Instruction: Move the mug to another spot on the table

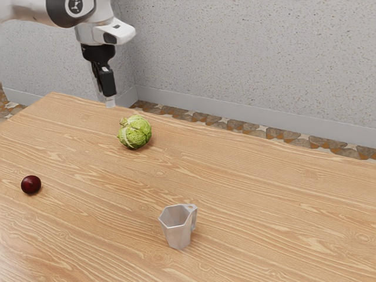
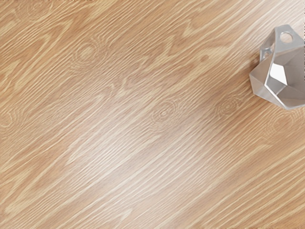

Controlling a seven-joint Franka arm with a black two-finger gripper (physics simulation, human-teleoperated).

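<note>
Altogether one mug [image 1: 177,226], one cabbage [image 1: 134,131], one red fruit [image 1: 30,184].

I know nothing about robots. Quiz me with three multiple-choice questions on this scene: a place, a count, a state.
1. Where is the cabbage relative to the mug?
A) farther back, toward the exterior view's left
B) inside it
C) stacked on it

2. How many things lie on the table?
A) one
B) three
C) five

3. The mug is:
A) tipped over
B) lifted in the air
C) upright, standing free

Answers:
1 A, the cabbage sits nearer the wall.
2 B, mug, cabbage and a dark red fruit.
3 C, its opening faces up, and the end effector hangs far off.
</note>
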